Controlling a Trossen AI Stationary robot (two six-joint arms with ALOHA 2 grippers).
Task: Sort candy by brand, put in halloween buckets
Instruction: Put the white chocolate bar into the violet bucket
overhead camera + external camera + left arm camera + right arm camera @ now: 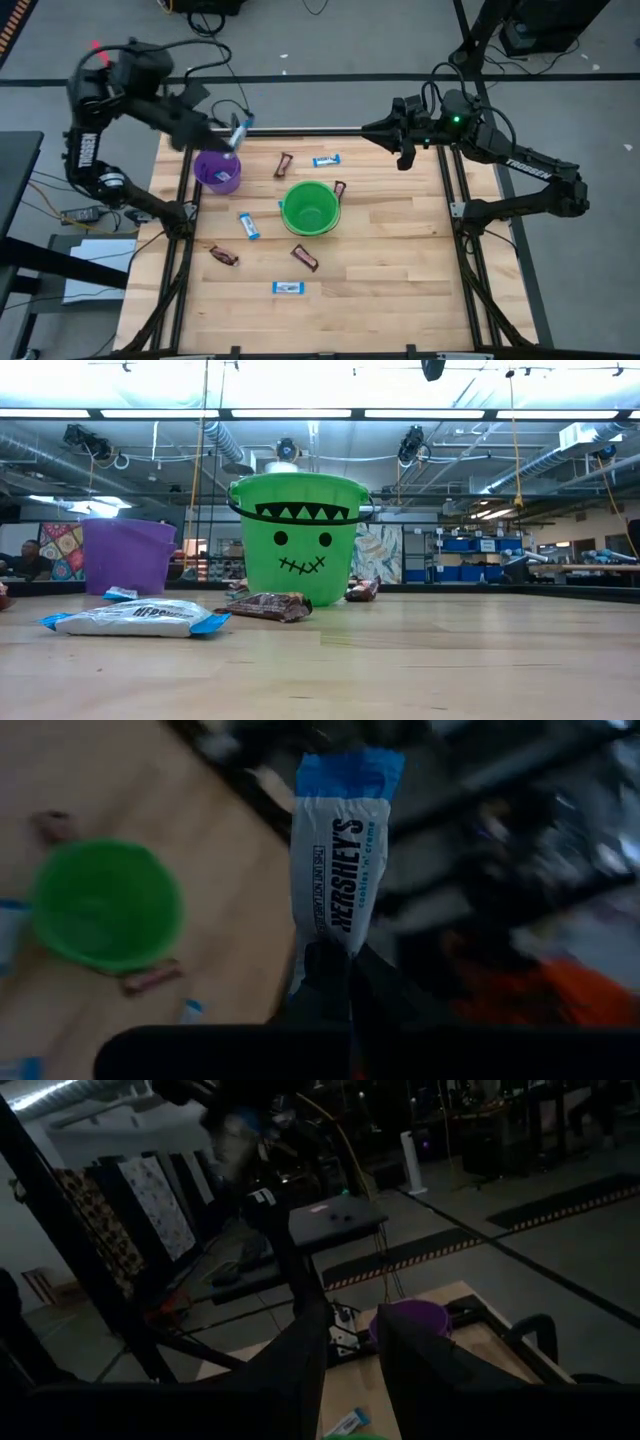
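High view shows sorting mostly outstanding: left gripper (236, 132) clamps a blue-and-white bar (238, 128) above the purple bucket (217, 171), eight candies (248, 226) remain on the surface (400, 240) around the green bucket (309, 208), and right gripper (405, 152) waits part-open, empty.

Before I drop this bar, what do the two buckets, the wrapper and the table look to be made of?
Green bucket: smooth moulded plastic, slight sheen, printed black face.
Purple bucket: likely the same plastic, duller and faintly see-through.
Blue-and-white bar pinched in the left gripper: thin glossy printed film, probably plastic, crimped at its end.
Table: light wood planks with visible grain.
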